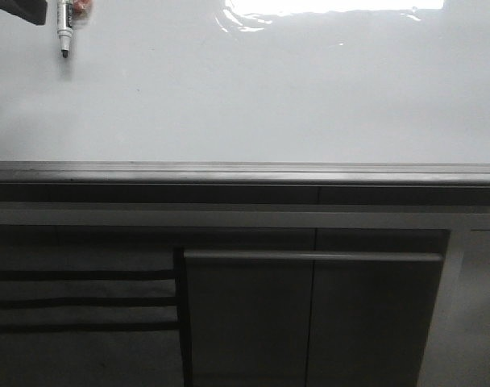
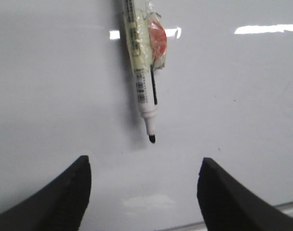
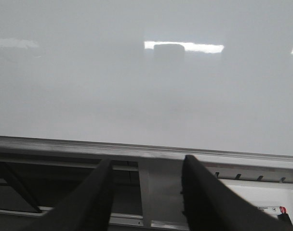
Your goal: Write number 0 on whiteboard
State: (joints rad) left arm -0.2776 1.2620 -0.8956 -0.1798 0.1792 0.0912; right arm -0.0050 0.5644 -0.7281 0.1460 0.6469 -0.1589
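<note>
Pre-writing stage: the whiteboard point(image 1: 253, 89) is showing no mark at all, so the number 0 is not yet drawn anywhere in view. In the front view the board is filling the upper half, its grey edge strip point(image 1: 245, 172) running along the 6 o'clock side and glare sitting at about 1 o'clock.

A marker pen point(image 1: 64, 28) is lying on the board at the 10–11 o'clock corner of the front view, cap off, black tip point(image 2: 152, 138) pointing toward the robot. Clear tape with a red patch point(image 2: 157, 41) is wrapped round its barrel.

The left gripper point(image 2: 144, 185) is hovering in line with the pen tip, fingers spread wide, not touching the pen, holding nothing. The right gripper point(image 3: 146, 192) is hanging over the board's near edge, fingers apart with a moderate gap, empty. A second pen point(image 3: 269, 210) is lying in a tray off the board.

Judged step: reaching for the pen, grasp not yet made. Next move is likely calling for the left arm advancing along the barrel, closing on it near the taped section, lifting, tilting tip-down, then tracing a closed oval on bare board.
</note>
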